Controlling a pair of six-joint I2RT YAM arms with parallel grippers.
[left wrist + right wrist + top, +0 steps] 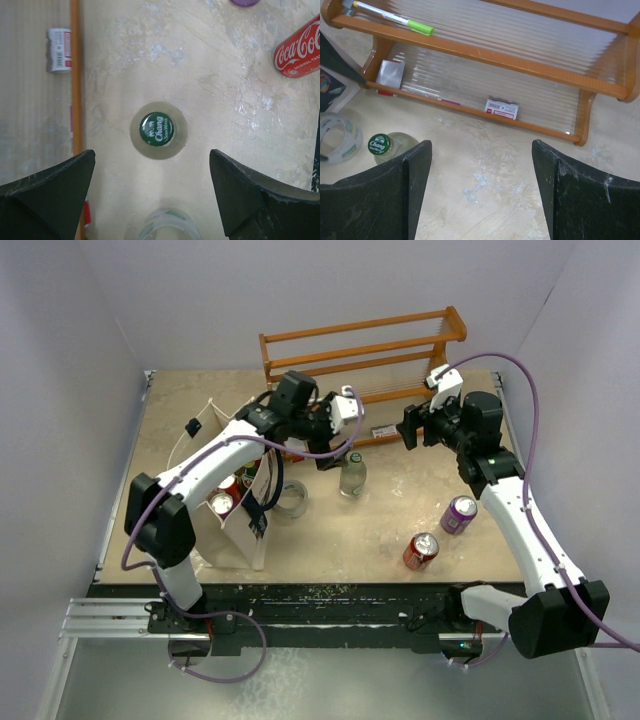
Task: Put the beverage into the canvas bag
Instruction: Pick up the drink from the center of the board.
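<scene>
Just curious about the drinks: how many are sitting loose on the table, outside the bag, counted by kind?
Glass bottle: 1
Red can: 1
Purple can: 1
Total: 3

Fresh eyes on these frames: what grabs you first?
The open left gripper hangs directly over an upright clear glass bottle with a green Chang cap at mid-table. To its left stands the cream canvas tote with navy handles, cans already inside. A red Coca-Cola can and a purple can are loose on the near-right of the table.
</scene>
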